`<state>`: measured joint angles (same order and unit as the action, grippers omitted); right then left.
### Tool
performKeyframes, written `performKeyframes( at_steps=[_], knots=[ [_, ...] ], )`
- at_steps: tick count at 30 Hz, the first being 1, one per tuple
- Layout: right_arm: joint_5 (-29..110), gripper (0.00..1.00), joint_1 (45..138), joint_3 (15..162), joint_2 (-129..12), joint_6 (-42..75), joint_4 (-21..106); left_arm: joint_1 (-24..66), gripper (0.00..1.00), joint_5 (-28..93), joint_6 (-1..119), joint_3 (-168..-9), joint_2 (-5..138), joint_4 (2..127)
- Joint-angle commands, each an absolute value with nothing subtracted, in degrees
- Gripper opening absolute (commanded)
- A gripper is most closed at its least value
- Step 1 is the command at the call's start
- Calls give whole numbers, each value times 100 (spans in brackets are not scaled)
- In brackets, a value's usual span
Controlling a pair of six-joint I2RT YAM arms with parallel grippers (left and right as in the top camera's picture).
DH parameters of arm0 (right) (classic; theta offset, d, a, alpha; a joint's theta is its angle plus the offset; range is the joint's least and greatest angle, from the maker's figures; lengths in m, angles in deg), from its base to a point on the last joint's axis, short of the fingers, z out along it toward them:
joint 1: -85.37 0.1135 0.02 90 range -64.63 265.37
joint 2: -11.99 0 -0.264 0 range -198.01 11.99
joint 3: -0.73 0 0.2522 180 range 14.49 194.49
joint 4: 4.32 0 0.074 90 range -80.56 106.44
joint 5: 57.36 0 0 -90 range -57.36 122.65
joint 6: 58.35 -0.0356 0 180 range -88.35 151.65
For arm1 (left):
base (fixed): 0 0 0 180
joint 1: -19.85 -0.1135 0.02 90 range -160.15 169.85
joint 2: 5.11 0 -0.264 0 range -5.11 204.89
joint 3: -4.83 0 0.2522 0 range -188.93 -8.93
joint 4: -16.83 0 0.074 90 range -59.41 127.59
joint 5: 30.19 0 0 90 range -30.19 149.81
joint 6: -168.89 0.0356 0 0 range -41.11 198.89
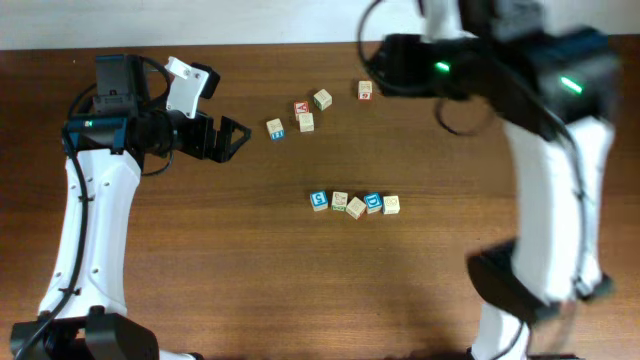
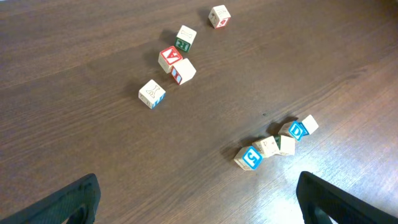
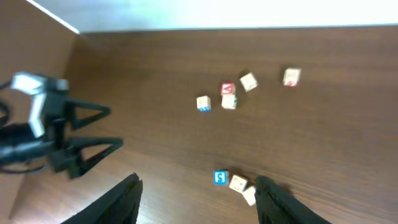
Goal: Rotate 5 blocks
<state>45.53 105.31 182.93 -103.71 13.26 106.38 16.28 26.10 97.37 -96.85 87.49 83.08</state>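
Blocks for rotation form a short row (image 1: pixel 355 204) near the middle of the table (image 1: pixel 200 260), set side by side and touching or nearly so. The blue S block (image 1: pixel 319 201) takes the end nearer the left arm. Next come the green-printed block (image 1: pixel 339 201), the tan block (image 1: pixel 356 207), the blue D block (image 1: pixel 373 203) and a pale end block (image 1: pixel 391 204) whose print is too small to read. The tan block sits cornerwise to its neighbours, while the others lie roughly square to the row. This suggests that the line serves as an orientation reference and that one turn may already be made.

A loose group of blocks (image 1: pixel 305 112) lies farther back on the table, well apart from the row.

The left claw (image 1: pixel 243 135) is spread to its full width and holds nothing. It hangs to one side, pointed toward the blocks but well apart from them, probably to leave the row free for the other arm.

The right claw (image 3: pixel 198 183) has its fingers apart with nothing between them. It is high above the table, and its arm is blurred in the overhead view.

The tight spacing leaves little finger clearance, so any descent calls for careful alignment on one block.
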Motion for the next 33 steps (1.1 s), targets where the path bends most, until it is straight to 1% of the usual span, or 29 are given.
performKeyframes(
  at_steps=[1, 5, 8, 12, 16, 18, 21, 22, 24, 25, 27, 28, 30, 33],
  knots=[
    [4092, 61, 10521, 17489, -9480, 1470, 10678, 1593, 99, 2507, 9785, -9797, 8780, 8297],
    [4011, 62, 10521, 15863, -8603, 1258, 10678, 1597, 99, 2448, 9779, -9797, 8780, 8300],
    [3948, 63, 10521, 14586, -8295, 1009, 10678, 1608, 99, 2441, 9781, -9797, 8778, 8319],
    [4098, 64, 10523, 13220, -8350, 861, 10632, 1608, 99, 2444, 9781, -9797, 8780, 8335],
    [4433, 63, 10523, 11913, -8568, 865, 10020, 1611, 99, 2441, 9781, -9797, 8780, 8385],
    [4636, 58, 10523, 11424, -8645, 865, 9607, 1611, 99, 2439, 9781, -9797, 8780, 8383],
    [4887, 54, 10525, 10853, -8719, 863, 8975, 1611, 99, 2466, 9783, -9797, 8780, 8376],
    [4929, 50, 10527, 10681, -8741, 861, 8754, 1611, 99, 2466, 9783, -9794, 8780, 8350],
    [4942, 36, 10527, 10311, -8798, 861, 8304, 1611, 98, 2463, 9779, -9794, 8784, 8269],
    [4942, 32, 10527, 10147, -8852, 861, 8131, 1611, 91, 2466, 9698, -9794, 8784, 8232],
    [4964, 29, 10527, 9935, -8973, 861, 7919, 1611, 89, 2466, 9383, -9794, 8797, 8177],
    [5010, 25, 10527, 9881, -9040, 861, 7873, 1611, 88, 2468, 9243, -9794, 8813, 8160],
    [5049, 20, 10534, 9861, -9309, 863, 7834, 1621, 80, 2542, 8929, -9794, 8880, 8142],
    [5117, 14, 10684, 9861, -9694, 865, 7554, 1755, 76, 3045, 8430, -9794, 9079, 8147]
  ],
)
